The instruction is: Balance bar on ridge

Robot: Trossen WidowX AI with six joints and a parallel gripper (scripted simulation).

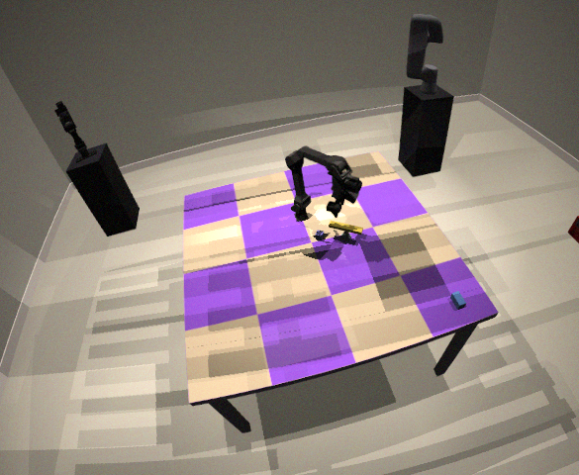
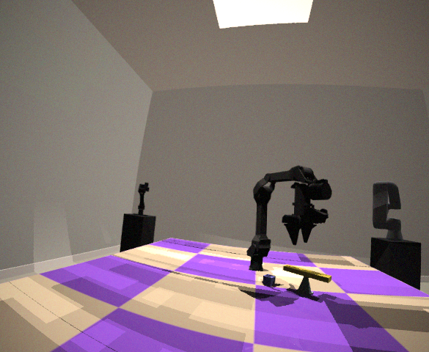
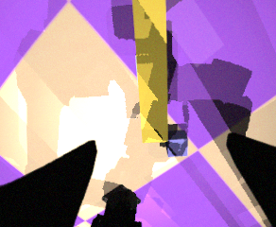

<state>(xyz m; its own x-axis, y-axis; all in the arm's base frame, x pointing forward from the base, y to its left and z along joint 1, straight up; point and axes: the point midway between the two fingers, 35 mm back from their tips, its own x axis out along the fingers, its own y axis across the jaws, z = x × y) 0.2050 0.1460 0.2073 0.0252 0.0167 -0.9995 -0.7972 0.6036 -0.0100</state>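
Observation:
The yellow bar lies across the top of the dark ridge, with both ends seen clear of the table. It slants in the exterior view, partly from perspective; I cannot tell whether it is exactly level. My gripper is open and empty, its fingertips pointing down well above the bar and not touching it. In the wrist view the bar's near end shows between the spread fingers, far below them. The bar hides the ridge top there.
A small dark blue cube sits on the table beside the ridge, on the side toward the arm's base. A light blue block lies near the table's front right corner. Other arms stand on black pedestals beyond the table.

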